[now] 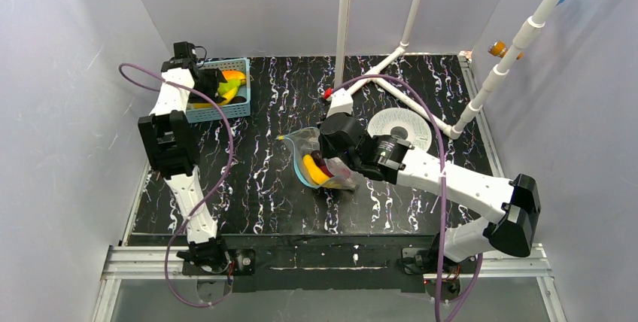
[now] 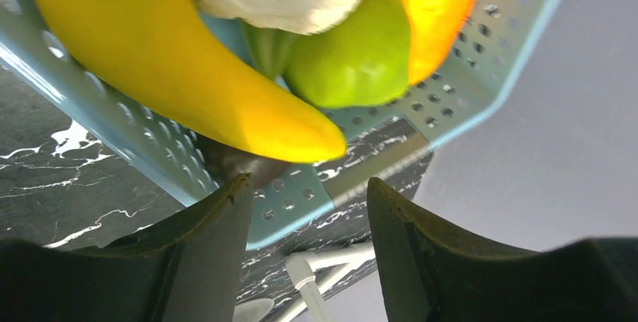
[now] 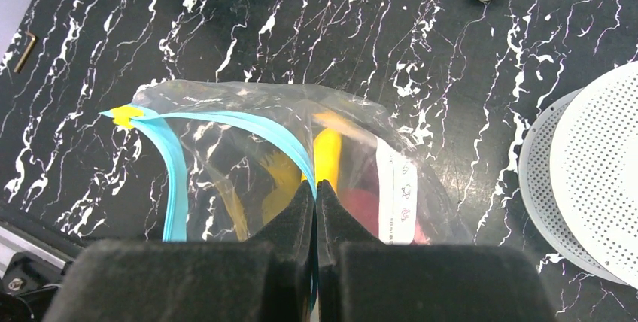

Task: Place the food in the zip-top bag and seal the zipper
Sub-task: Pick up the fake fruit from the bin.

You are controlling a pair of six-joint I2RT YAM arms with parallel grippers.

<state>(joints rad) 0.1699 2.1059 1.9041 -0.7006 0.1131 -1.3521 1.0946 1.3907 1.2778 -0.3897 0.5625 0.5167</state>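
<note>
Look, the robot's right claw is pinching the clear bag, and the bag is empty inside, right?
Not quite. The right gripper is pinching the zip-top bag, but the bag is not empty: a yellow banana and a red piece are inside it. The right wrist view shows them through the clear plastic.

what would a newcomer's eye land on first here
A clear bag lies mid-table with a yellow banana inside, the right hand pinched shut on its blue zipper. At the far left corner, the left hand hovers open at a blue basket of yellow, green and orange toy food.
</note>
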